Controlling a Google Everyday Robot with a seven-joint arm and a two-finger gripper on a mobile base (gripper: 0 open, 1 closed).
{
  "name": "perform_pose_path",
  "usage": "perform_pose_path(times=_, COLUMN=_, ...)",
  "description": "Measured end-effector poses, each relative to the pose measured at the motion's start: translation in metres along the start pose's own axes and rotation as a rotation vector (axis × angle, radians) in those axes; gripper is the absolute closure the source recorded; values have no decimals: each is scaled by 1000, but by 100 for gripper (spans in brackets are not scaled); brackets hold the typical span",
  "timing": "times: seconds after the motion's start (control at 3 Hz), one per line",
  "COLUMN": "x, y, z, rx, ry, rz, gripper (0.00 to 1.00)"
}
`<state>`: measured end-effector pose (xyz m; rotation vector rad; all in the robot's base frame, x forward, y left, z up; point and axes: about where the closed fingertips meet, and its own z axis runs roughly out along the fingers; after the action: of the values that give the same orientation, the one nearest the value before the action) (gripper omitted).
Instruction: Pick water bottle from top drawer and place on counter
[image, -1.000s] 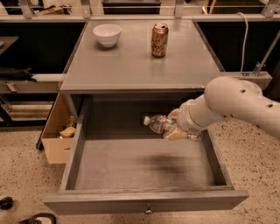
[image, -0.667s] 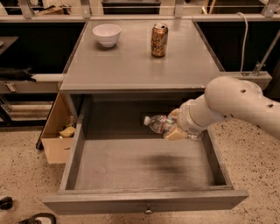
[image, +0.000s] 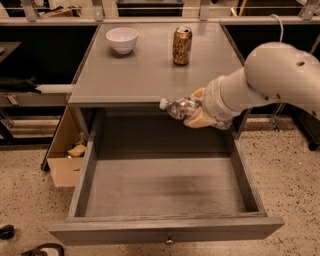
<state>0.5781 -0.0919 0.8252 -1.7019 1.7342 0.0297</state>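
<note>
Tan claw (image: 194, 111) (with bottle (image: 175, 106)) over drawer (image: 165, 228)

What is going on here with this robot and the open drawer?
The robot's tool is shut on the water bottle, holding it sideways above the open top drawer, just at the front edge of the counter. The bottle is not yet set down. A white bowl and a can stand on the counter.

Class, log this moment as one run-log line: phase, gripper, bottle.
phase: mid-transfer | gripper: shut on water bottle, above top drawer, at counter front edge | bottle: sideways, cap left, not yet on counter
</note>
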Motion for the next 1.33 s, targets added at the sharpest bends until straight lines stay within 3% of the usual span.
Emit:
perform_pose_path(times=0.33, x=-34, y=-52, z=-18, rx=63, ry=-41, rz=-66, gripper=100)
perform_pose_path(times=0.67, x=-34, y=-52, z=-18, rx=63, ry=-41, rz=-66, gripper=100)
perform_pose_path(times=1.33, x=-39, y=-92, z=6, rx=41, ry=-19, rz=-34, gripper=100)
